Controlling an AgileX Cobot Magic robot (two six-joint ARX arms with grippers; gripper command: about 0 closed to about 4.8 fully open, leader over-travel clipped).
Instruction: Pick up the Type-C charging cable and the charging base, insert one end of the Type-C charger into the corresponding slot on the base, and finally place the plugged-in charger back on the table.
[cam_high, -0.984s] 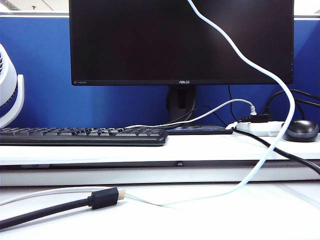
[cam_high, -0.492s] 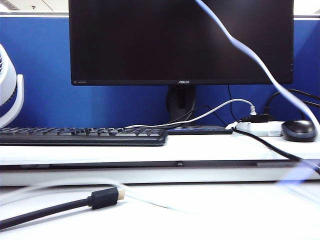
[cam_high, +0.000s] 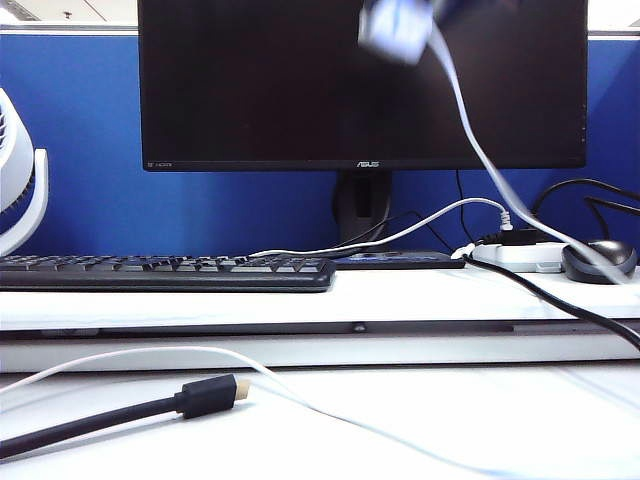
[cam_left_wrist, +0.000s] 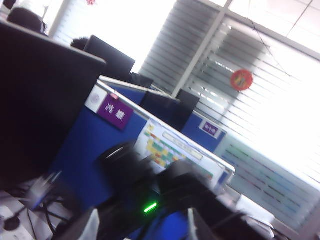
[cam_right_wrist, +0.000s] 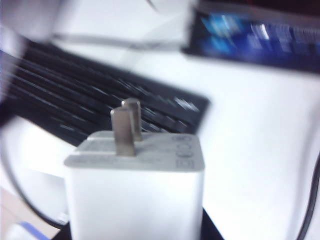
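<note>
1. We see the plain white table (cam_high: 560, 420) bare of the charger: the set-down is not yet done.
2. Our small white boxy charging base (cam_right_wrist: 135, 195), prongs out, fills the right wrist view, evidently clamped in the right gripper, whose fingers are hidden.
3. The thin white Type-C charging cable (cam_high: 480, 160) hangs from it to the table.
4. The left gripper (cam_left_wrist: 145, 225) looks parted, empty.
5. Next: lower gently.
</note>
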